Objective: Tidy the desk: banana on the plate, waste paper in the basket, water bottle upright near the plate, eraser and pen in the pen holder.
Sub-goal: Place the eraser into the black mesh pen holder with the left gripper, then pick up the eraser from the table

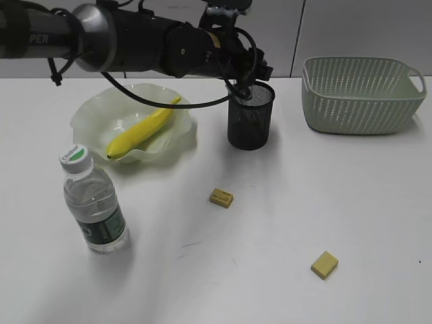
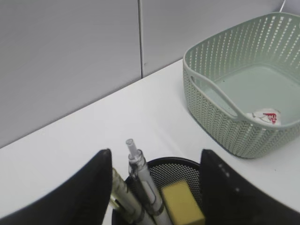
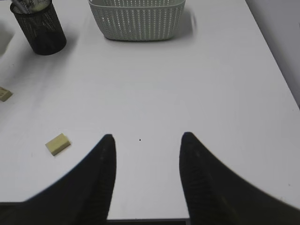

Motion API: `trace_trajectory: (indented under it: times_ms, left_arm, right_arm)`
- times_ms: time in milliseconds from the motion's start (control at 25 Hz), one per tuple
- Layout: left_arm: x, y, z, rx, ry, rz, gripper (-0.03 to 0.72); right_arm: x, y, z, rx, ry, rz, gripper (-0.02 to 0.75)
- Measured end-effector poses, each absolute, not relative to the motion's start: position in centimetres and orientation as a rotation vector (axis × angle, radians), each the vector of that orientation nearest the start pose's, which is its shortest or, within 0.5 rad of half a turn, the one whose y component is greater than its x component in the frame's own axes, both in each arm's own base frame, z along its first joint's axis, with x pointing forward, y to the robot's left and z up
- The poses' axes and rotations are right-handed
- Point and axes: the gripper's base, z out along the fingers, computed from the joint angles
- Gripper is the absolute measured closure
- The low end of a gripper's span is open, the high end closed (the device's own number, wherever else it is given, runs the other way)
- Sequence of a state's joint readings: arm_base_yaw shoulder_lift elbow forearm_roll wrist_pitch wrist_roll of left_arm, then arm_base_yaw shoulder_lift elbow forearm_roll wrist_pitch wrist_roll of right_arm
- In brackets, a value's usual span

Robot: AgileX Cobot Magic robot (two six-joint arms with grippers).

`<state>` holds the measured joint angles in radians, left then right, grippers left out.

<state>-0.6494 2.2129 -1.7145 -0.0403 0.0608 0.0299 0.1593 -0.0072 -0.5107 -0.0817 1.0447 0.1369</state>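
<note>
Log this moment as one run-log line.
left gripper open over pen holder | eraser inside | two erasers on desk | right gripper open, idle

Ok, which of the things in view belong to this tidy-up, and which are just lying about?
Belongs: yellow curved banana in pale green ruffled plate; clear water bottle; black mesh pen holder with silver pens and a yellow eraser inside; sage woven basket holding crumpled paper; loose yellow block eraser mid-desk; second loose eraser front right.
Just lying about: nothing I can spot.
</note>
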Motion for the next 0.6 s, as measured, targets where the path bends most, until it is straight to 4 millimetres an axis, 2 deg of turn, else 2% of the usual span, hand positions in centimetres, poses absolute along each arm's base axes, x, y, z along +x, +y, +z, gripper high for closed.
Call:
trace_trajectory:
  times_ms: [160, 280, 440, 520, 600]
  left_arm:
    - [41.2, -31.3, 20.5, 0.655, 1.989, -0.411, 0.215]
    - [40.7, -31.0, 22.4, 0.657, 1.994, -0.413, 0.23]
    - [39.0, -29.0, 28.2, 0.686, 2.003, -0.377, 0.337]
    - [37.4, -26.9, 31.4, 0.686, 1.995, -0.347, 0.386]
    - [35.0, -24.2, 33.3, 0.694, 2.002, -0.307, 0.409]
  right_arm:
    - [-0.6, -0.7, 28.2, -0.019, 2.009, 0.092, 0.375]
    - [-0.6, -0.7, 28.2, -0.019, 2.009, 0.092, 0.376]
    - [-0.6, -0.7, 28.2, -0.019, 2.009, 0.092, 0.376]
    - [-0.6, -0.7, 28.2, -0.019, 2.009, 0.092, 0.376]
    - [-0.6, -0.7, 28.2, -0.019, 2.009, 0.092, 0.376]
